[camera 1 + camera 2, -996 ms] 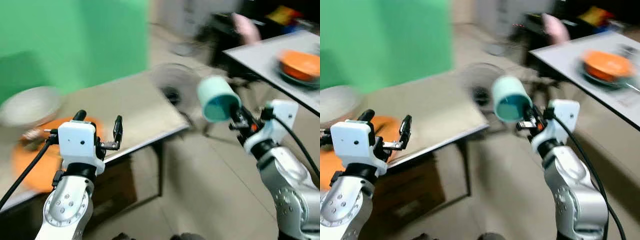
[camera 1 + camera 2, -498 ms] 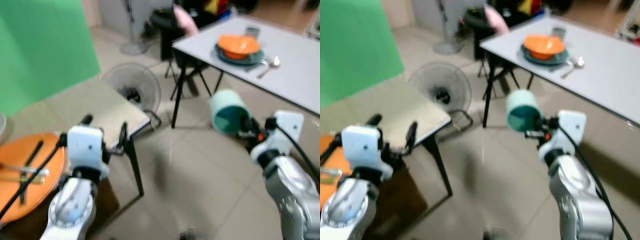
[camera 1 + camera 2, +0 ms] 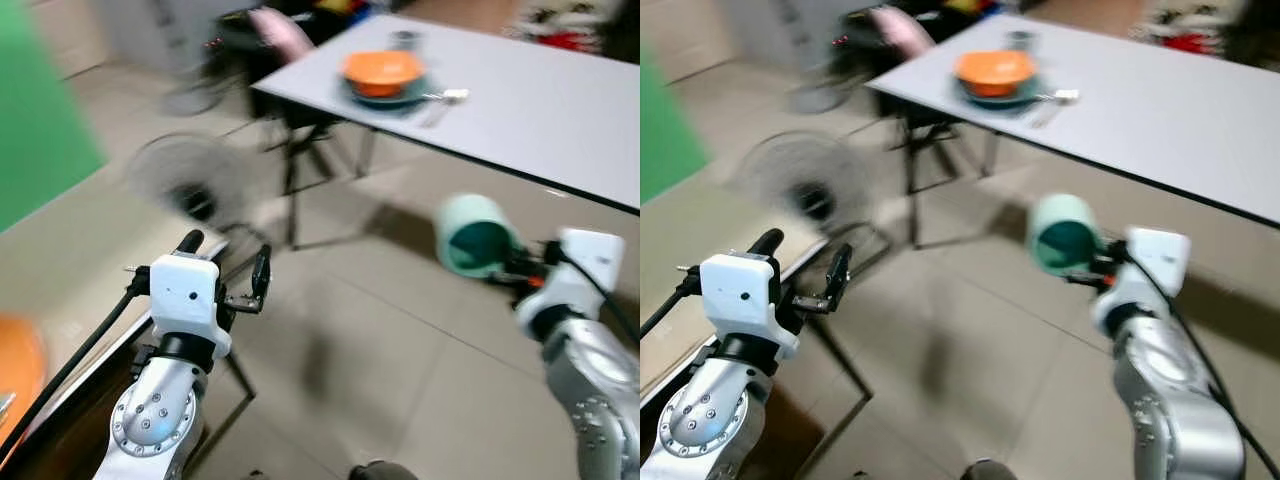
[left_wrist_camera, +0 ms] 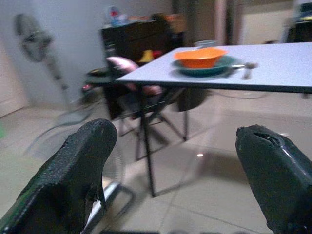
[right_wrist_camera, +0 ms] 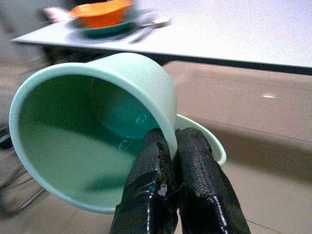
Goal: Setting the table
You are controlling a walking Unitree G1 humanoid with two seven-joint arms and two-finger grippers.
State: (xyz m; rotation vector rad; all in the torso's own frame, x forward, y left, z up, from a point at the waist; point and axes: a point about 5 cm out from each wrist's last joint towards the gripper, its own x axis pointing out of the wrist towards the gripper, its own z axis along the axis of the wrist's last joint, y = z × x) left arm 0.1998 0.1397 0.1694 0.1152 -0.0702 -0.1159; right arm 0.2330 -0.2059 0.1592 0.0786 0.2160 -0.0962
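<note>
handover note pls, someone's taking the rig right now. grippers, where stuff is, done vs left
Right gripper: shut on the rim of a green cup, held on its side over the floor, short of the white table.
Left gripper: open, holds nothing, raised in front.
On the white table: orange bowl on a dark plate, cutlery beside it.
Done: cup picked up, robot faces the white table.
Left: likely walk up and set the cup upright by the plate.
Head views are blurred; a fan and a chair stand on the floor to the left of the path.
</note>
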